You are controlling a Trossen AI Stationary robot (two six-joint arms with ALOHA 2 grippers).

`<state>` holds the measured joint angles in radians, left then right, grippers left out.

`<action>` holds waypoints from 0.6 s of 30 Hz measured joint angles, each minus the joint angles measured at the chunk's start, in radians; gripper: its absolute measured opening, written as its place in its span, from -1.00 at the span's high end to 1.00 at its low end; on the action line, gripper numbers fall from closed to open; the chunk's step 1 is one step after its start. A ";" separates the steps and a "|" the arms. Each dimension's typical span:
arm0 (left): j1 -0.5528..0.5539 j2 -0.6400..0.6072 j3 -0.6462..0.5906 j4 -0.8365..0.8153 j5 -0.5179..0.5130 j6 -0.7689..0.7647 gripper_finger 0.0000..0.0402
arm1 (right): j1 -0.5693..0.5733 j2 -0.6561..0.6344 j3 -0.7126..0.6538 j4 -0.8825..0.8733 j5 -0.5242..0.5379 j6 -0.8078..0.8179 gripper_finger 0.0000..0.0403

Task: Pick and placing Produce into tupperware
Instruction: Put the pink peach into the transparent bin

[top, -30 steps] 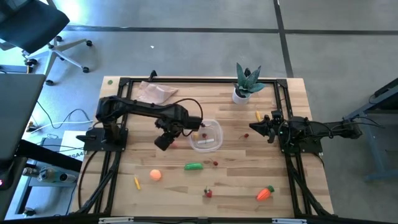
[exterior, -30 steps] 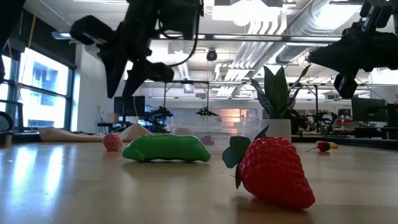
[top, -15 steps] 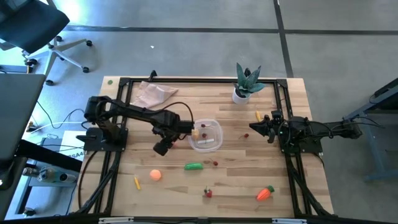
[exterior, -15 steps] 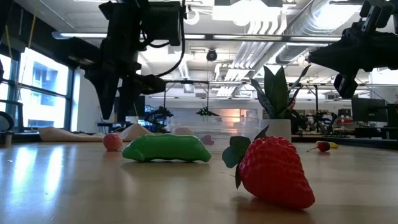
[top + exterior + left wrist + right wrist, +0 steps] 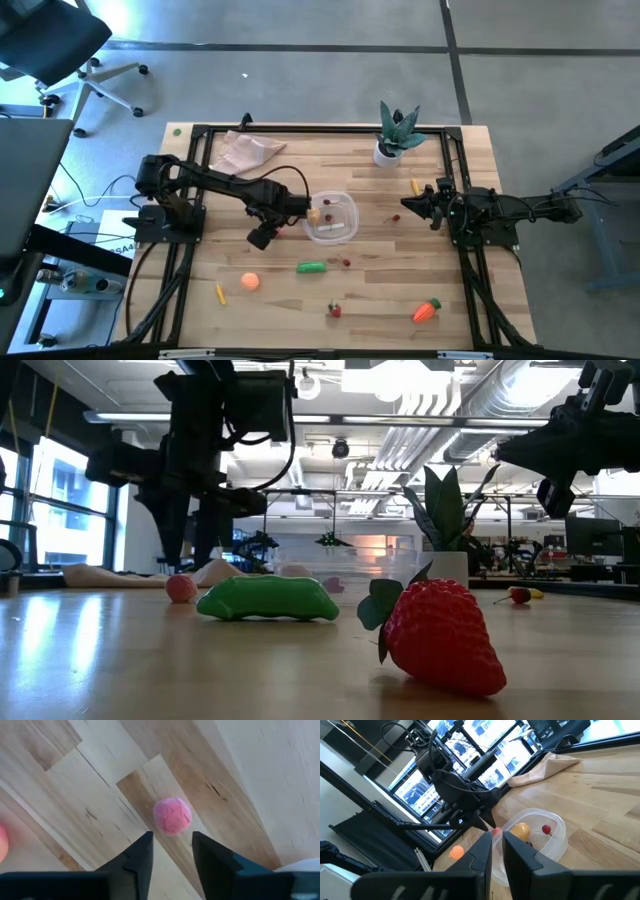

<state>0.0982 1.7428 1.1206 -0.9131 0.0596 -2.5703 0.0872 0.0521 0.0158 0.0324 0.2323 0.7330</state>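
Note:
My left gripper (image 5: 172, 851) is open and points down over a small pink ball (image 5: 172, 816), which rests on the wood just beyond the fingertips. In the low view this gripper (image 5: 188, 555) hangs above the ball (image 5: 181, 588). The clear tupperware (image 5: 332, 217) sits just right of it, with a yellow piece (image 5: 520, 831) and a small red piece (image 5: 546, 829) inside. On the table lie the green pepper (image 5: 311, 267), orange ball (image 5: 250, 282), strawberry (image 5: 335, 310) and carrot (image 5: 427, 311). My right gripper (image 5: 408, 205) waits, shut, right of the tupperware.
A spiky plant in a white pot (image 5: 397, 137) stands at the far edge, and a beige cloth (image 5: 248, 150) lies at the far left. Small yellow pieces (image 5: 220, 293) (image 5: 415, 186) and small red pieces (image 5: 347, 263) (image 5: 395, 217) are scattered on the wood. A black frame (image 5: 320, 128) rims the table.
My left gripper has come down toward the pink ball and tipped from a slant to nearly straight down, staying open. Most of this happened in the first half second; since then it has only settled slightly. The right arm has kept still.

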 joint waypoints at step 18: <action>0.000 0.000 -0.058 0.069 0.004 0.007 0.24 | 0.000 0.000 0.000 0.000 0.000 0.000 0.82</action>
<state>0.0982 1.7428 1.0626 -0.8444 0.0635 -2.5631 0.0872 0.0521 0.0158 0.0326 0.2321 0.7330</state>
